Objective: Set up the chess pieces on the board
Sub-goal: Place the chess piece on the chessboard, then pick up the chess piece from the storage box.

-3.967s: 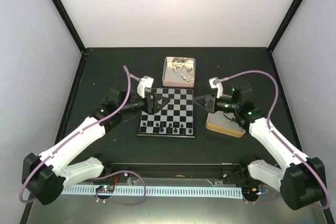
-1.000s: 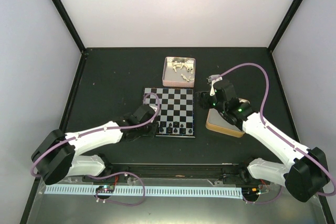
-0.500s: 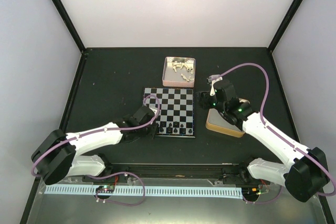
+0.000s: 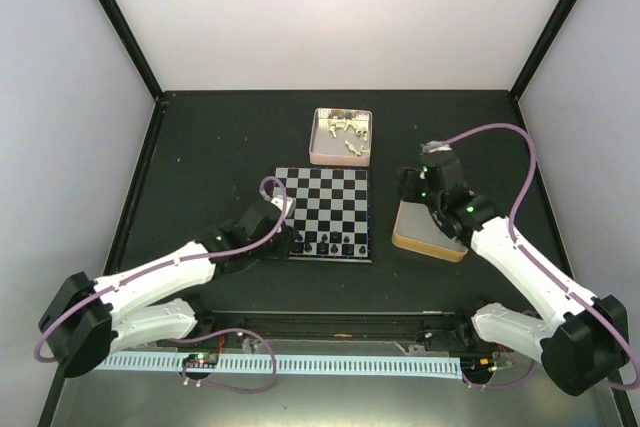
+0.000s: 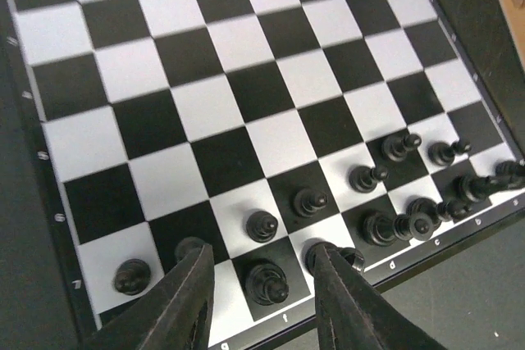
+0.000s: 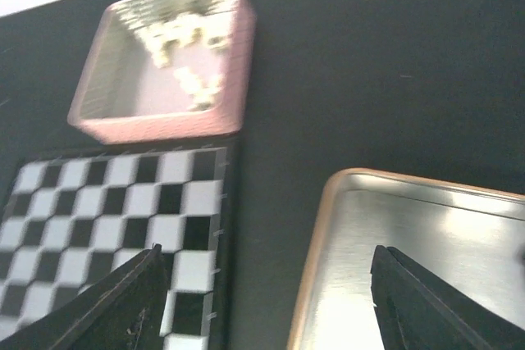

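near edge of the board
left gripper part-open astride a black piece, not gripping; right gripper wide open, empty, above tin rim.

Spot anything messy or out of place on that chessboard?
No: in the nearest row of the board, two black pieces only seem to touch because of the slanted view; they stand in separate squares.

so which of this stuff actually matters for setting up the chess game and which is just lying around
Part of the job:
- board
- black pieces, standing on the board's near rows
- cream-white pieces, loose in the pink tin
- gold-rimmed tin to the right of the board, a dark piece visible in it

Just lying about: nothing
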`<control>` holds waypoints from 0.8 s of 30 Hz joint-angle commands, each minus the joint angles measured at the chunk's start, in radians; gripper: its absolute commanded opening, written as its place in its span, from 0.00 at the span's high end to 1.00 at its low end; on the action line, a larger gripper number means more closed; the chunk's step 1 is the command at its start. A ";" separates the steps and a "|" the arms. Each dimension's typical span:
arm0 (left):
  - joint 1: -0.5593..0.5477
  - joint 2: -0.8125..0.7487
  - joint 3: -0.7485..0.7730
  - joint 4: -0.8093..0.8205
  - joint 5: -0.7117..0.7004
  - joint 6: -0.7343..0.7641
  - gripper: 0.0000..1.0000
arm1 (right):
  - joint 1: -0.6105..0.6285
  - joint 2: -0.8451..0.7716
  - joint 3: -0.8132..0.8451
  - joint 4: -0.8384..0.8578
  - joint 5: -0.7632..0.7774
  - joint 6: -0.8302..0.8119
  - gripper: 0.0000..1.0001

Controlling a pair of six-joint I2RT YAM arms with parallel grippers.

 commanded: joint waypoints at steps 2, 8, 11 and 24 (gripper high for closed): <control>-0.004 -0.116 0.030 -0.031 -0.113 -0.036 0.62 | -0.203 0.000 -0.067 -0.121 0.038 0.145 0.34; -0.004 -0.180 0.060 -0.022 -0.141 -0.017 0.57 | -0.405 0.140 -0.126 -0.105 -0.121 0.103 0.49; -0.004 -0.183 0.076 -0.025 -0.131 -0.011 0.55 | -0.408 0.224 -0.109 -0.121 -0.095 0.078 0.50; -0.003 -0.167 0.086 -0.020 -0.110 0.005 0.54 | -0.407 0.378 -0.097 -0.174 -0.032 0.001 0.46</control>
